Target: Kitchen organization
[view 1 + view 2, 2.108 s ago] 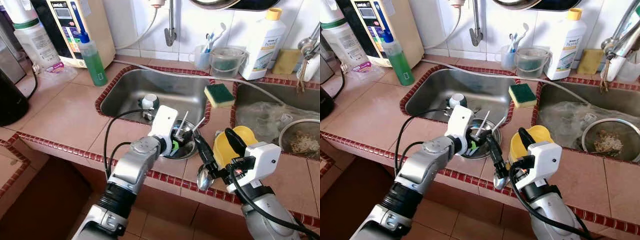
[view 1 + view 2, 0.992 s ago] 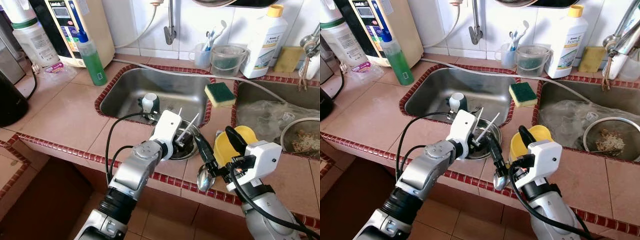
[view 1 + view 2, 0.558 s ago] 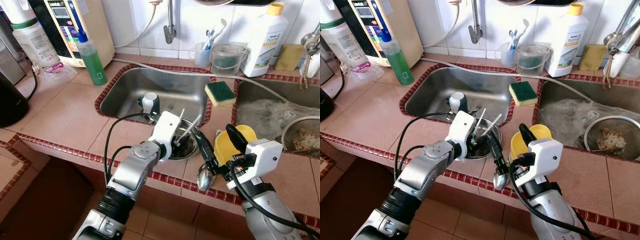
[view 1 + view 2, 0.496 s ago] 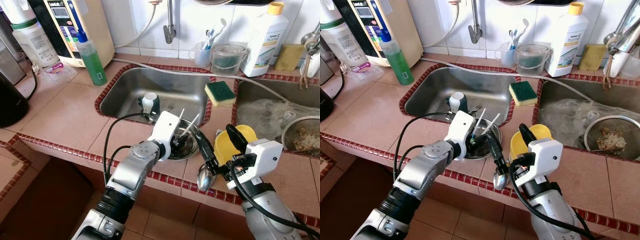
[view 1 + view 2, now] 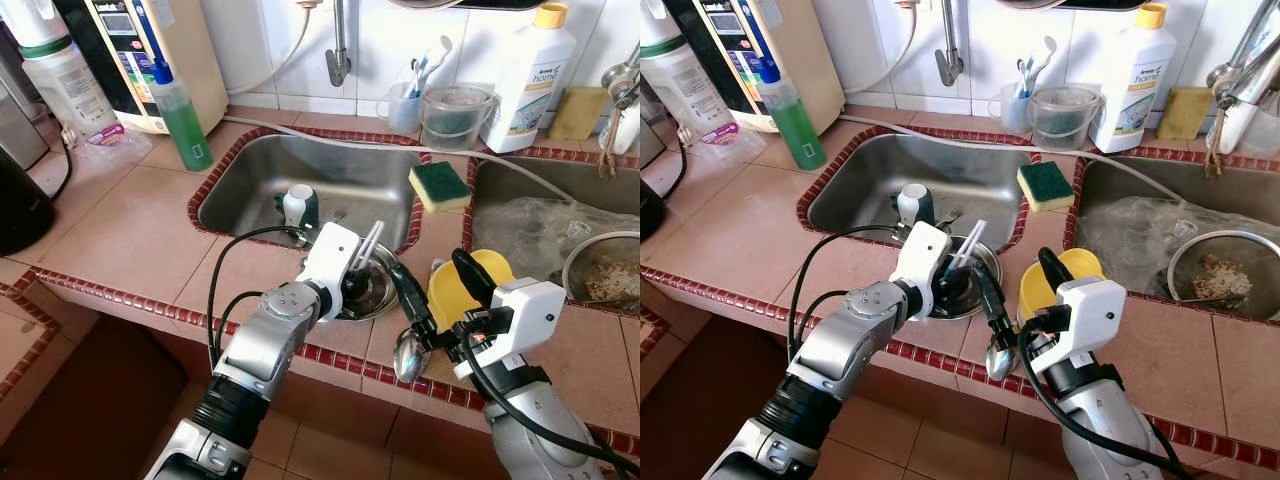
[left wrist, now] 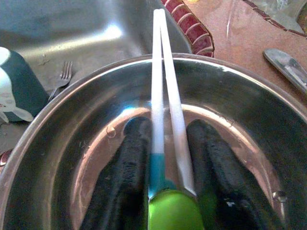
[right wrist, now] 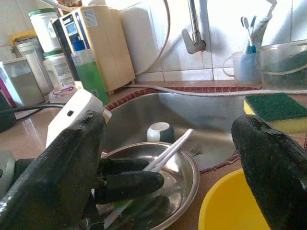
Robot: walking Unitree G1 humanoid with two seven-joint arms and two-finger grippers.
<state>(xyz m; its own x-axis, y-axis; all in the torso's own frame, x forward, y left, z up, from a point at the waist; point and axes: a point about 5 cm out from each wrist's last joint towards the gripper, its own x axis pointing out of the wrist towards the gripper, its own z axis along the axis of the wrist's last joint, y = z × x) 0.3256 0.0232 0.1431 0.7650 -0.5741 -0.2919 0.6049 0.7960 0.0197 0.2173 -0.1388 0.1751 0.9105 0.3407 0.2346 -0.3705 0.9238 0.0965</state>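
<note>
Gripping the pair of white chopsticks [image 6: 163, 81] inside the round steel bowl [image 5: 385, 290], your left gripper [image 6: 168, 167] is mid-pickup; next lift them clear while the right gripper [image 7: 163, 158] waits, fingers spread, beside the yellow plastic bowl [image 5: 480, 280].

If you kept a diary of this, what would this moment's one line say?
left end effector: shut on chopsticks over steel bowl | right end effector: open, beside yellow bowl | spoon: on counter edge

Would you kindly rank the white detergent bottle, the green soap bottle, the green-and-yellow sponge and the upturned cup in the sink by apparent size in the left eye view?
1. white detergent bottle
2. green soap bottle
3. green-and-yellow sponge
4. upturned cup

The sponge and cup look fairly close, and the cup sits lower in the sink, so their order is unsure.
</note>
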